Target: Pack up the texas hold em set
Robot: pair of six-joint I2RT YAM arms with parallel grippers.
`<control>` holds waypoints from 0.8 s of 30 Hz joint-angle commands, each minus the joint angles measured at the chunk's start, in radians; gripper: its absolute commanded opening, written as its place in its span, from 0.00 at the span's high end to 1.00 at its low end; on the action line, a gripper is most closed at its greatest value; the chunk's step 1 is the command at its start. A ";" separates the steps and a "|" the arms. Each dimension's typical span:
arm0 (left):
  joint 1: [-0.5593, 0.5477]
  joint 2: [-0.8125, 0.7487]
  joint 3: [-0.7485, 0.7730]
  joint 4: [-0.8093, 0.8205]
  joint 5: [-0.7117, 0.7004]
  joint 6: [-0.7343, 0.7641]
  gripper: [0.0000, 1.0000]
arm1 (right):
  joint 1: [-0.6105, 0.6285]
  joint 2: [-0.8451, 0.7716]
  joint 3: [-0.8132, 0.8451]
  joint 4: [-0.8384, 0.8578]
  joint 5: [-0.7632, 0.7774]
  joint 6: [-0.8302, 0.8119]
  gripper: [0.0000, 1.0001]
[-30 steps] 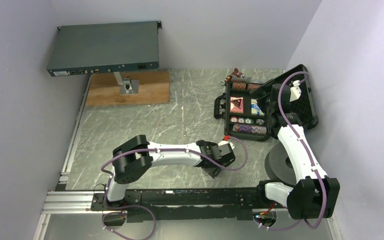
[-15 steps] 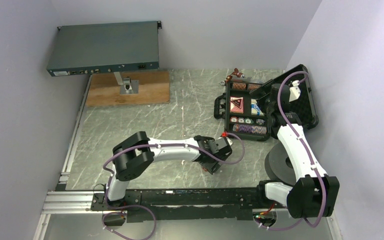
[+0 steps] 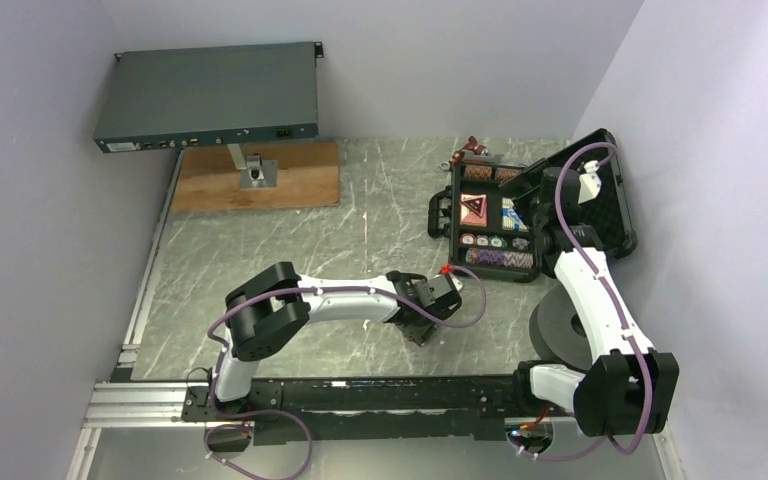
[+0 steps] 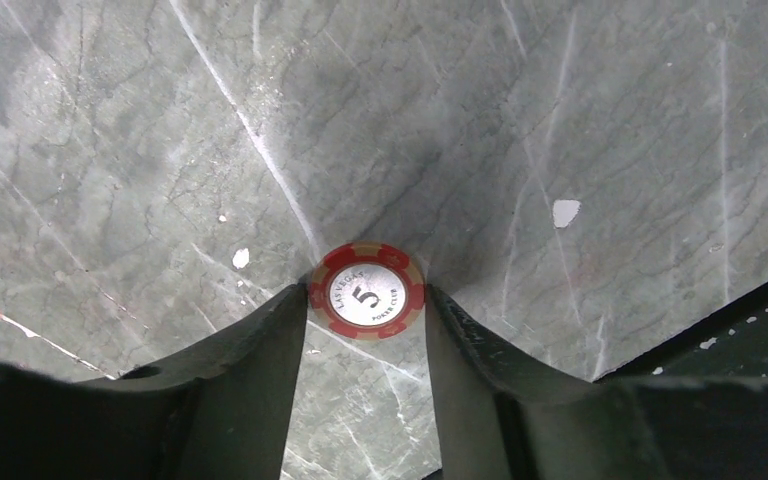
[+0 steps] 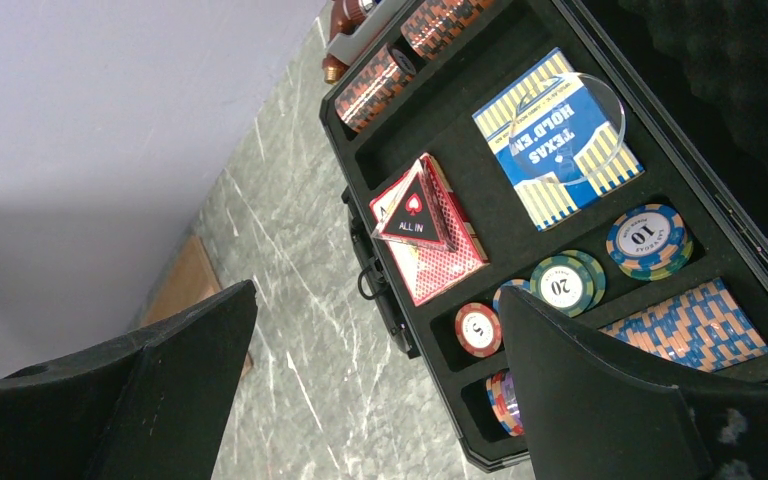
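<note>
Briefcase sits open at the far right corner of the surface, lid propped back. Inside are stacked chips, card decks and a red-black triangle piece. Left end effector is low by the near edge, fingers pressed to both sides of a red poker chip marked 5. Right end effector hangs spread wide above the Briefcase, grasping nothing.

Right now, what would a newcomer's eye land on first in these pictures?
A lone red chip marked 5 lies on the marble table, pinched by the left claw. At the table's far right, the open black case shows a blue card deck, a red deck topped by an ALL IN triangle, and rows of chips.
</note>
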 commanded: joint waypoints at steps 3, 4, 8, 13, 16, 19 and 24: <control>-0.007 0.035 -0.033 0.023 0.057 -0.018 0.54 | 0.004 -0.003 0.020 0.021 0.012 -0.012 0.06; -0.007 0.037 -0.039 0.031 0.063 -0.017 0.55 | 0.004 -0.005 0.019 0.023 0.010 -0.011 0.06; -0.011 0.041 -0.056 0.048 0.057 -0.023 0.57 | 0.004 -0.006 0.017 0.023 0.010 -0.010 0.05; -0.023 0.026 -0.037 0.026 -0.013 -0.020 0.58 | 0.005 -0.007 0.017 0.021 0.011 -0.009 0.06; -0.026 0.013 -0.015 0.021 -0.049 -0.012 0.58 | 0.004 -0.008 0.017 0.023 0.006 -0.003 0.06; -0.028 -0.005 -0.006 0.030 -0.077 -0.007 0.59 | 0.004 -0.011 0.023 0.020 0.006 -0.002 0.06; -0.033 -0.026 0.001 0.045 -0.124 0.006 0.60 | 0.004 -0.014 0.031 0.017 0.008 -0.004 0.06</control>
